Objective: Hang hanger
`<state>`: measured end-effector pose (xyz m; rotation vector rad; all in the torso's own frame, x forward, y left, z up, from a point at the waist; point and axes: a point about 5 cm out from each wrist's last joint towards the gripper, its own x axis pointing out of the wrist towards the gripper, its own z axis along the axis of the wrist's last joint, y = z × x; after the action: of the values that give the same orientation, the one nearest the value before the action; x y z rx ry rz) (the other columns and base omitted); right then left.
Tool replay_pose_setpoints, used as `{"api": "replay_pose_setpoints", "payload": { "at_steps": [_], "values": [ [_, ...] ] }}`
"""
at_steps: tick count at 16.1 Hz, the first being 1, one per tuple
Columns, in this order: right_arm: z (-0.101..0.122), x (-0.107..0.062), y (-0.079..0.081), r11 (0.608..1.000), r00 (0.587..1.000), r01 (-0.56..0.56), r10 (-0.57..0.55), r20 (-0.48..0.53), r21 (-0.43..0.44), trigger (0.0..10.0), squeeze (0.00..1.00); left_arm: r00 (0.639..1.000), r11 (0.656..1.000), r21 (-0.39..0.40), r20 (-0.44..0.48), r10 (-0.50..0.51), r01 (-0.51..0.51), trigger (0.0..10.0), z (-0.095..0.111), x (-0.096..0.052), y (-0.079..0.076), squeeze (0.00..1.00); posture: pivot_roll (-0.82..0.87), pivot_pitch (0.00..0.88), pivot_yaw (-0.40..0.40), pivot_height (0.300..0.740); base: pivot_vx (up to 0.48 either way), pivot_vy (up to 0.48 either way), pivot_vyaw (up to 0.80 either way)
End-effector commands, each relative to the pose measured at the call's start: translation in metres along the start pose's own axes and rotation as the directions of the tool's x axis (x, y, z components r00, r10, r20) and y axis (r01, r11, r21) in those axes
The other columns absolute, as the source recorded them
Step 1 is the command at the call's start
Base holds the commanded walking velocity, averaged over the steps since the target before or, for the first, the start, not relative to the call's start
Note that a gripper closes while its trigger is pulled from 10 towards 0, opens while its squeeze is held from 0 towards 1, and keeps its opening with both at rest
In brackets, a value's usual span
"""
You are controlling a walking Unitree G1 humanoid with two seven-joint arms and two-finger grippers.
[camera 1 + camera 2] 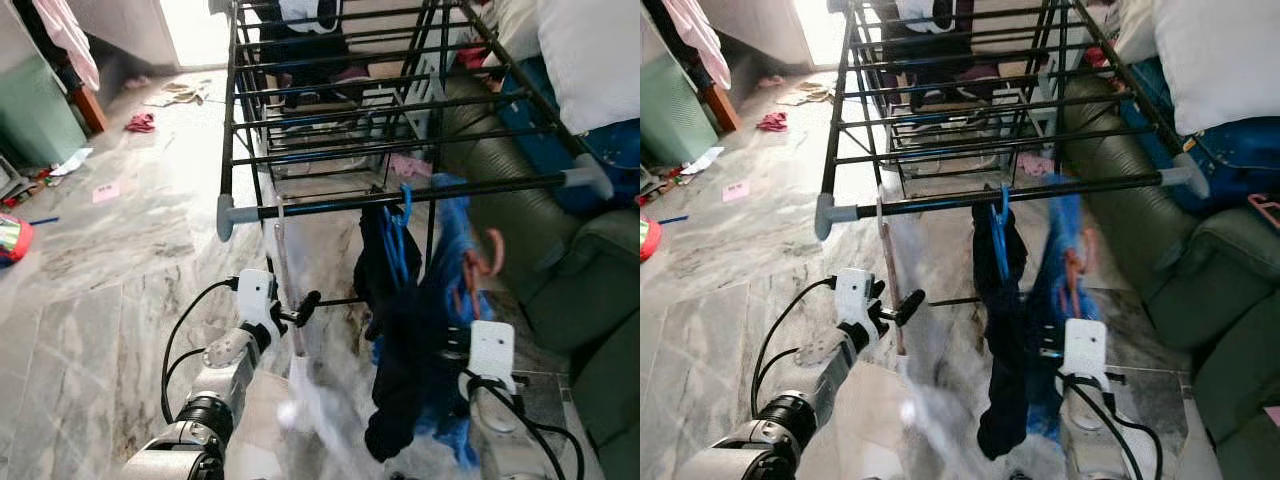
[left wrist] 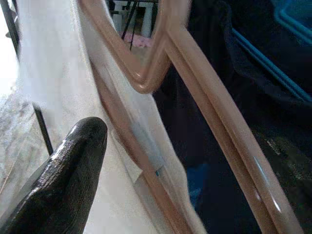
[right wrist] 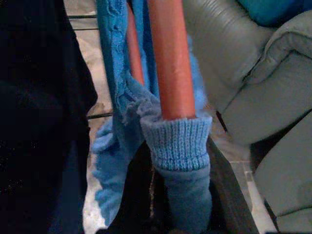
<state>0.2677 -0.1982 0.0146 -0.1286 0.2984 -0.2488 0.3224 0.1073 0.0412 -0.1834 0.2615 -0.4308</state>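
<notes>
A black drying rack stands ahead, its front bar point(image 1: 500, 186) running across the view. A beige hanger point(image 1: 284, 262) with a white garment point(image 1: 300, 395) has its hook over that bar near the left end. My left gripper point(image 1: 300, 308) is at the hanger's stem, and the left wrist view shows the beige hanger point(image 2: 219, 141) up close. Further right, a dark garment point(image 1: 395, 340) hangs from the bar on a blue hanger point(image 1: 402, 212). My right gripper point(image 3: 183, 190) is shut on an orange hanger point(image 3: 168, 58) carrying a blue knitted garment point(image 1: 455, 230), held up just below the bar.
A green sofa point(image 1: 590, 280) stands close on the right with a white pillow point(image 1: 590, 50) above it. Loose clothes point(image 1: 140, 122) and papers lie on the marble floor at the far left, by a green cabinet point(image 1: 30, 110). More rack bars point(image 1: 330, 95) stretch away behind.
</notes>
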Motion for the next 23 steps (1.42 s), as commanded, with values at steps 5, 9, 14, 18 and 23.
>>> {"api": "replay_pose_setpoints", "payload": {
  "at_steps": [5, 9, 14, 18, 23],
  "values": [
    [0.029, 0.004, -0.015, 0.999, 0.994, 0.032, -0.033, 0.107, 0.016, 10.0, 0.0, 0.999, 0.998, 0.048, 0.006, -0.034, 0.034, 10.0, -0.005, -0.009, 0.005, 0.0, -0.1, 0.13, 0.066, 0.74, 0.0, 0.0, 0.0],
    [0.059, 0.013, -0.024, 0.998, 0.99, 0.041, -0.047, 0.133, 0.043, 10.0, 0.0, 0.999, 0.998, 0.05, -0.001, -0.047, 0.047, 10.0, -0.008, -0.011, 0.004, 0.0, -0.09, 0.14, 0.073, 0.74, 0.0, 0.0, 0.0],
    [0.066, 0.016, -0.024, 0.998, 0.991, 0.032, -0.039, 0.127, 0.054, 10.0, 0.0, 0.999, 0.997, 0.05, -0.001, -0.05, 0.05, 10.0, -0.008, -0.011, 0.003, 0.0, -0.09, 0.14, 0.074, 0.74, 0.0, 0.0, 0.0],
    [0.066, 0.016, -0.024, 0.998, 0.991, 0.032, -0.039, 0.127, 0.054, 10.0, 0.0, 0.999, 0.997, 0.05, -0.001, -0.05, 0.05, 10.0, -0.008, -0.011, 0.003, 0.0, -0.09, 0.14, 0.074, 0.74, 0.0, 0.0, 0.0],
    [0.066, 0.016, -0.024, 0.998, 0.991, 0.032, -0.039, 0.127, 0.054, 10.0, 0.0, 0.999, 0.997, 0.05, -0.001, -0.05, 0.05, 10.0, -0.008, -0.011, 0.003, 0.0, -0.09, 0.14, 0.074, 0.74, 0.0, 0.0, 0.0]
  ]
}}
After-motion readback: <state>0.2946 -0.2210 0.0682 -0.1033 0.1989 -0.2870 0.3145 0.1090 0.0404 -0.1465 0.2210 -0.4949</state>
